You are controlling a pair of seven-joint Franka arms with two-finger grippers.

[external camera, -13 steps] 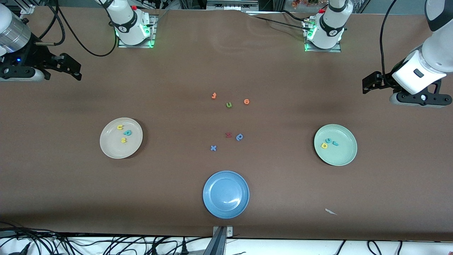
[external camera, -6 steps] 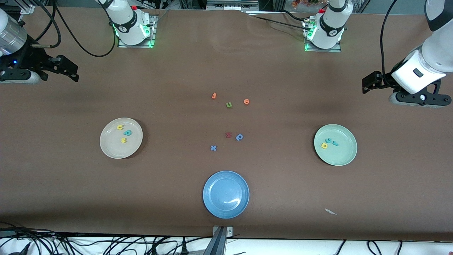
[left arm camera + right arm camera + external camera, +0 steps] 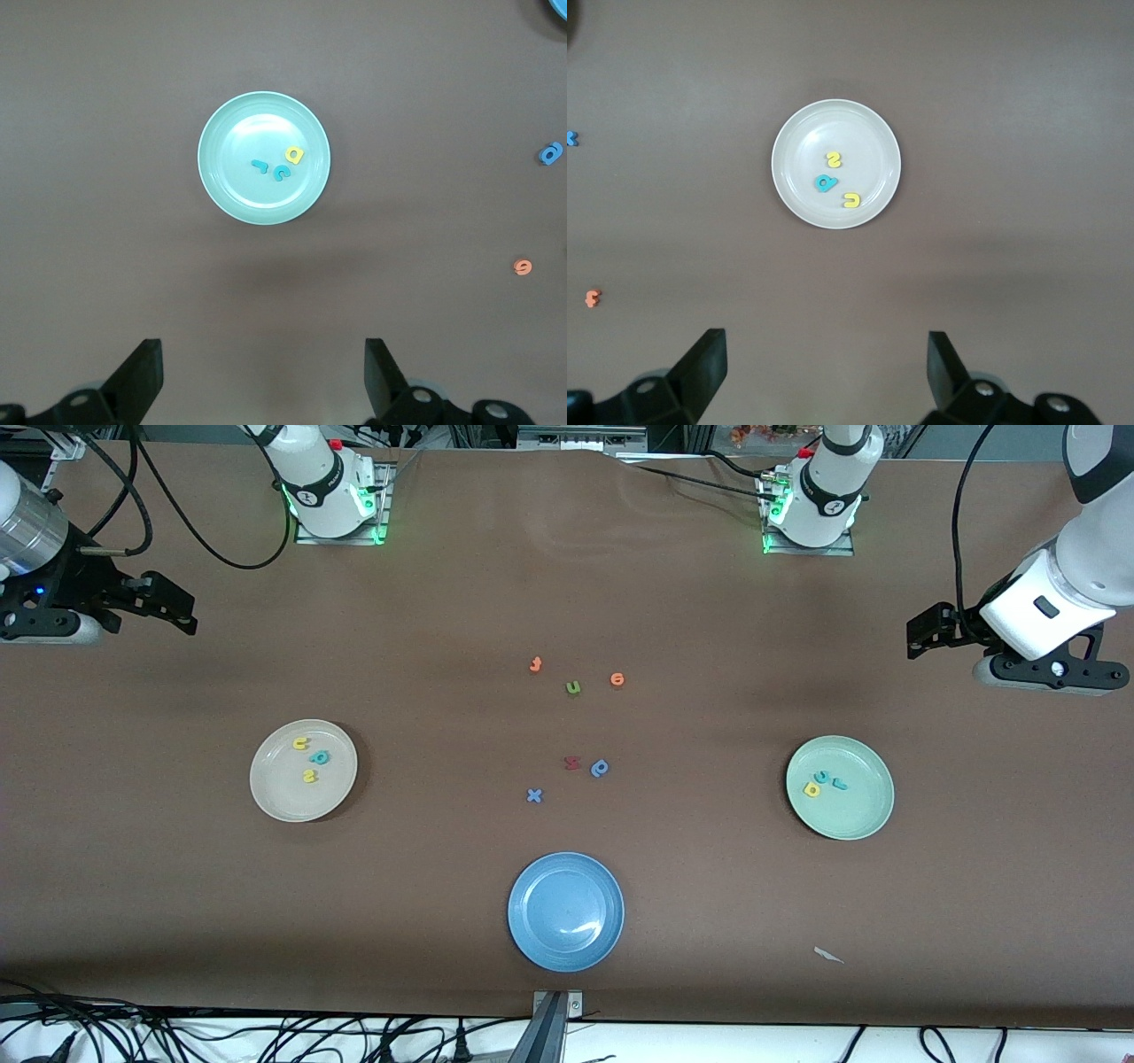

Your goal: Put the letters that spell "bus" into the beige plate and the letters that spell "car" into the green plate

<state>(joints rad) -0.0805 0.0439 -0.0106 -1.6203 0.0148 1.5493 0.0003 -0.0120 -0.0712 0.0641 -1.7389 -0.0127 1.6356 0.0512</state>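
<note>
the glossy round cream-beige plate (image 3: 304, 771) holds three tiny foam letters, a yellow "u" (image 3: 300, 744), a teal "b" (image 3: 320, 757) and a yellow "s" (image 3: 309, 777). well toward the left arm's end from it, the smooth pale mint-green plate (image 3: 840, 787) holds a teal "c" (image 3: 821, 777), a teal "r" (image 3: 839, 784) and a yellow "a" (image 3: 811, 789). the right gripper (image 3: 182, 613) hangs above bare table out past the beige plate, fingers spread wide, holding nothing. the left gripper (image 3: 921, 636) waits the same way past the green plate.
</note>
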